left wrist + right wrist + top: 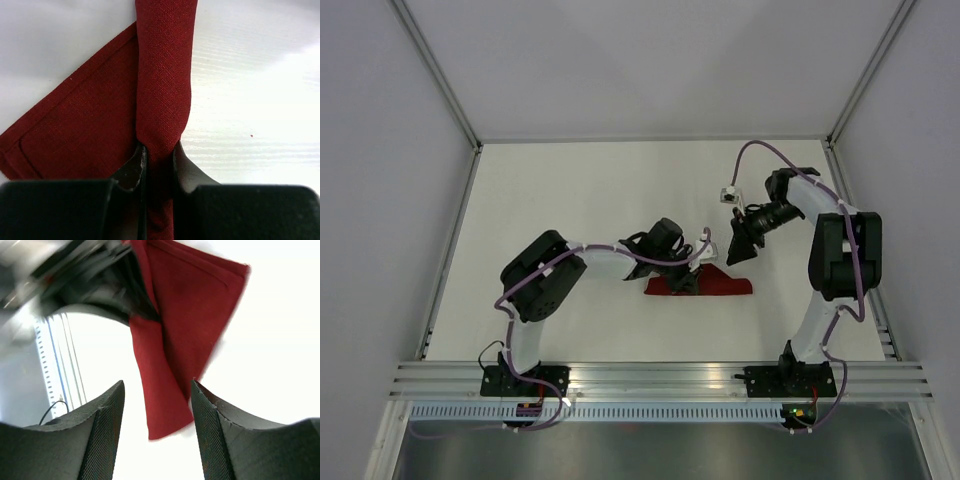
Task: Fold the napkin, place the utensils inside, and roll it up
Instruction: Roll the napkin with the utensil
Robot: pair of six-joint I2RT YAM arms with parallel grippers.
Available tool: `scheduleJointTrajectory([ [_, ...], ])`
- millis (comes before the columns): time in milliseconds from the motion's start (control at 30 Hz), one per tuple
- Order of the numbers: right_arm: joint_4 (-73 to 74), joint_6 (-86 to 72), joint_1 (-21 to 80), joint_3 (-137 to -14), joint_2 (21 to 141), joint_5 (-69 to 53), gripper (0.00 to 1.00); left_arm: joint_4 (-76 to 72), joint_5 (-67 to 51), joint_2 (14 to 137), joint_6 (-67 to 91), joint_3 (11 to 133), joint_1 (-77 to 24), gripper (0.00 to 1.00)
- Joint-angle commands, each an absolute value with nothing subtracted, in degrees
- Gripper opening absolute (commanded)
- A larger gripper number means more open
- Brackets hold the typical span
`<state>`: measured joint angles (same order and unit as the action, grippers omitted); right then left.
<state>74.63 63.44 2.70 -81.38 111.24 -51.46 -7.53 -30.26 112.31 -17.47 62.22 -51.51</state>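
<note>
Dark red thin cloth napkin point(718, 287) lies as a narrow bundle at centre frame of the top view, on the white bench point(570, 190). Left pincer point(159, 150) is clenched on a folded band of it; a flat corner spreads toward lower left in the left wrist view. Right pincer point(157, 386) is released, jaws apart, gripping nothing. No utensils visible.

Risk: with only one pinch, a pull by the left arm could drag the cloth and slacken the band. The right jaws could also catch a single layer.
</note>
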Motion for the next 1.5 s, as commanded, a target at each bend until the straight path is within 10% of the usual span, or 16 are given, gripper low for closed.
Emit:
scheduleJointTrajectory([
  [0,70.51,67.60,0.35,-78.06,102.59,-55.73,0.61,11.74,-44.10,120.93,-15.38,64.15,-46.59,0.02],
  [433,15.84,49.13,19.23,-33.87,61.55,-24.38,0.71,29.26,-54.93,135.00,-11.78,81.38,-40.78,0.02],
  [800,7.30,47.82,37.26,-27.78,65.83,-13.11,0.69,30.15,-53.79,135.70,-8.70,83.41,-40.69,0.02],
  [1033,2.56,47.29,41.39,-25.32,70.57,-9.06,0.58,30.50,-53.53,135.44,-8.61,83.67,-40.78,0.02],
  [1267,3.25,47.11,41.66,-24.61,71.54,-7.21,0.22,28.31,-48.88,131.23,-7.74,82.88,-40.69,0.04],
  [1333,4.21,47.37,41.66,-24.17,71.19,-7.12,0.18,27.08,-47.29,128.43,-6.25,82.53,-40.52,0.30],
  [1367,4.57,47.81,41.66,-23.91,70.93,-7.29,0.17,26.11,-46.94,127.63,-5.63,82.62,-40.26,0.70],
  [1467,5.27,47.99,41.66,-23.03,69.96,-7.73,0.17,25.32,-48.86,125.42,-3.96,83.67,-39.46,0.77],
])
